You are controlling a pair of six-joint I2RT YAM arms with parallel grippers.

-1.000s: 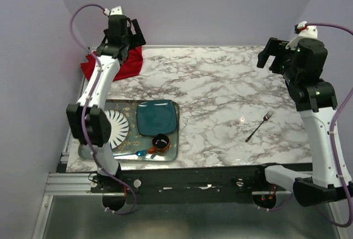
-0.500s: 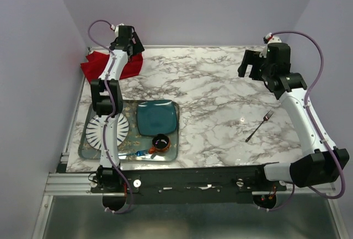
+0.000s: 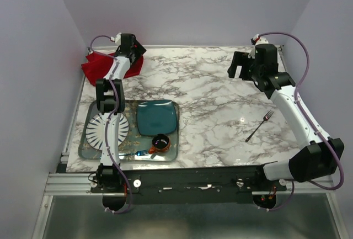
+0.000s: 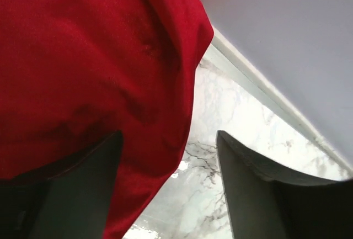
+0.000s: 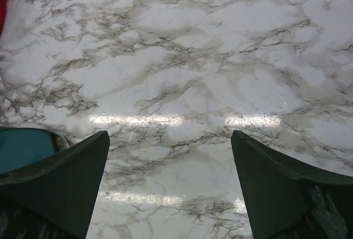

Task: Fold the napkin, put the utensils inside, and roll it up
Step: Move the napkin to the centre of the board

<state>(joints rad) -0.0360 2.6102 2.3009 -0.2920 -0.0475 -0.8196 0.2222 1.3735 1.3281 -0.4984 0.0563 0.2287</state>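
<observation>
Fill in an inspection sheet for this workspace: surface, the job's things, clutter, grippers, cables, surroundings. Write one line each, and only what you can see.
Surface: glossy marble-pattern table.
Job's things: napkin bunched in the far left corner; fork lying alone on the right side, well apart from it.
Clutter: tray at near left, holding a white plate, teal plate, cup and blue utensil.
Grippers: left gripper open, jaws astride the napkin's edge; right gripper open over bare marble, holding nothing.
Cables: purple cables loop off both arms.
Surroundings: plain walls; metal rail at the near edge.
</observation>
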